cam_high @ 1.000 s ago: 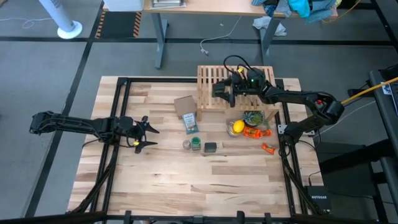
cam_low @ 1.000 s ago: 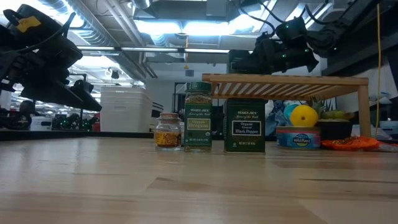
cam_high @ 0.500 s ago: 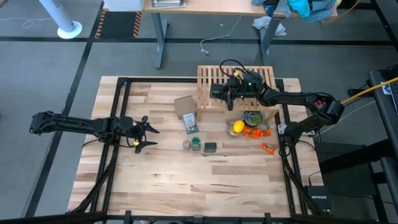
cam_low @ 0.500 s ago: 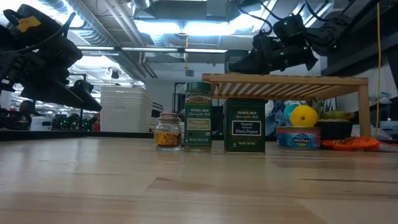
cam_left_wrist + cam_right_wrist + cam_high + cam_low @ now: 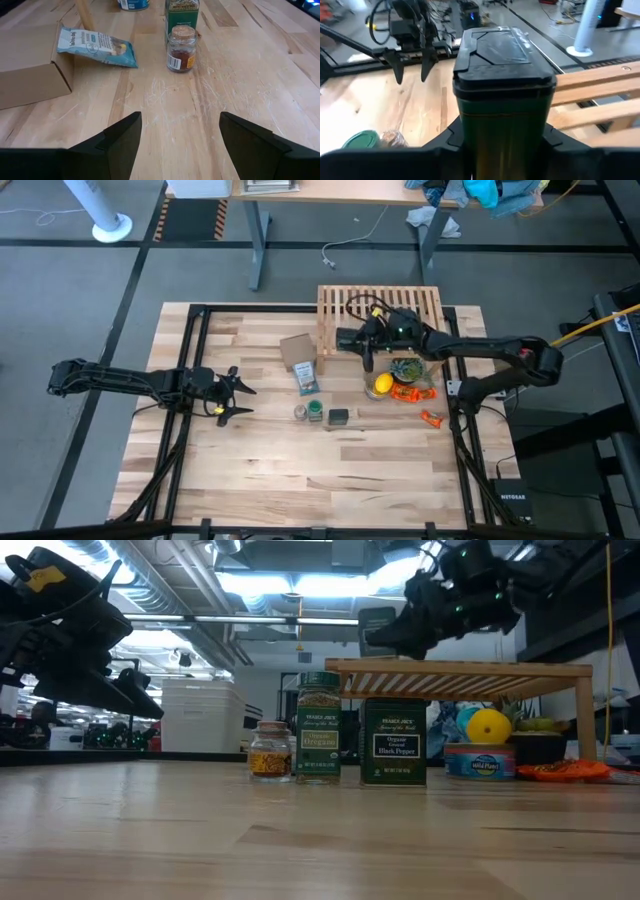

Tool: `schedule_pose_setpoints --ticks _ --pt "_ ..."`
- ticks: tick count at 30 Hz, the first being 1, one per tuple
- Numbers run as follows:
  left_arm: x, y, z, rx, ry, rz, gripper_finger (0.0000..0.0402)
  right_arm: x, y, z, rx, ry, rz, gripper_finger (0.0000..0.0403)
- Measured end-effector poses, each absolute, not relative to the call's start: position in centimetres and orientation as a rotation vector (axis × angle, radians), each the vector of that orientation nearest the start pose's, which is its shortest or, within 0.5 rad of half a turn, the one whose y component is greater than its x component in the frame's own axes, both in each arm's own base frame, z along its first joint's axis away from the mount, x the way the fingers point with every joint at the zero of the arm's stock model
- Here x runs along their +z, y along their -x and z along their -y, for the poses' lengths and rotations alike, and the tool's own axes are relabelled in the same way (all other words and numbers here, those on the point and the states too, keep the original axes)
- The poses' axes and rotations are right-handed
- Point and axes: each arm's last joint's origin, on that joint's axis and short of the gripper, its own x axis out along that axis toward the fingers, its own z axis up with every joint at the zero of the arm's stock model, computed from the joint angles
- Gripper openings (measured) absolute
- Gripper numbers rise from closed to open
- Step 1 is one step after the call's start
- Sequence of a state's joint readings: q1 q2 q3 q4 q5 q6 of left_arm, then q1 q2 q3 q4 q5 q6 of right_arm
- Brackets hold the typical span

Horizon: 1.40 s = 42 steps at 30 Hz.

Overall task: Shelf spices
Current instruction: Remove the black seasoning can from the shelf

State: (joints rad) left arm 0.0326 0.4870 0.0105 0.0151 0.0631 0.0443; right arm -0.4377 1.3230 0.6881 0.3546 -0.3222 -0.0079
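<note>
My right gripper [image 5: 502, 142] is shut on a dark tin [image 5: 502, 75] that has a black lid and green sides. It hovers over the wooden shelf [image 5: 400, 302] near its front left part. In the low view the tin [image 5: 377, 625] shows just above the shelf top [image 5: 470, 668]. A glass jar [image 5: 270, 750], a green bottle [image 5: 319, 727] and a second dark tin [image 5: 393, 742] stand on their bases on the table in front of the shelf. My left gripper [image 5: 240, 393] waits open at the table's left, its fingers pointing toward the jar [image 5: 181, 48]. My right gripper pinches the tin's two opposite side walls [image 5: 465, 135] between its two fingers, below the lid. The fingers [image 5: 555, 142] come about level from the table's right. The tin stands upright, lid up; in the low view it looks clear of the shelf top.
A brown cardboard box [image 5: 297, 350] and a blue-and-white packet [image 5: 306, 377] lie left of the shelf. A yellow lemon [image 5: 382, 385], a bowl of greens [image 5: 407, 368], a round can [image 5: 480, 760] and orange items [image 5: 410, 392] crowd the space under and right of the shelf.
My right gripper has moved a little toward the table's near edge over the shelf. The dark tin between its fingers has moved with it and stays upright.
</note>
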Motion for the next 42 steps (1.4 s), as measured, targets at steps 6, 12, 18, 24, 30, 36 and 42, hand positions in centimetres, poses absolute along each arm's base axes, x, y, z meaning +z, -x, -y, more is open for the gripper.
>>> schedule_pose_setpoints --ticks 6,12,18,24,30,36,42 --pt "12.5 -11.8 -0.2 -0.041 -0.022 -0.460 0.0260 24.9 -24.9 7.2 -0.193 -0.025 -0.321 0.0118" --pt "12.5 -11.8 -0.2 -0.040 -0.021 -0.460 0.0260 25.0 -23.7 3.6 -0.234 -0.001 -0.312 0.0118" --pt "12.5 -11.8 -0.2 -0.040 -0.021 -0.460 0.0260 23.4 -22.0 0.6 -0.266 -0.017 -0.320 0.0118" --pt "12.5 -11.8 -0.2 -0.040 -0.022 -0.460 0.0260 21.7 -20.5 -1.9 -0.258 -0.086 -0.323 0.0118" --pt "12.5 -11.8 -0.2 -0.040 -0.022 -0.460 0.0260 20.3 -19.3 -4.6 -0.228 -0.130 -0.297 0.0118" --pt "12.5 -11.8 -0.2 -0.040 -0.021 -0.460 0.0260 18.2 -17.7 -6.5 -0.236 -0.184 -0.260 0.0118" --pt "12.5 -11.8 -0.2 -0.040 -0.021 -0.460 0.0260 15.5 -16.9 -7.6 -0.241 -0.236 -0.265 0.0118"
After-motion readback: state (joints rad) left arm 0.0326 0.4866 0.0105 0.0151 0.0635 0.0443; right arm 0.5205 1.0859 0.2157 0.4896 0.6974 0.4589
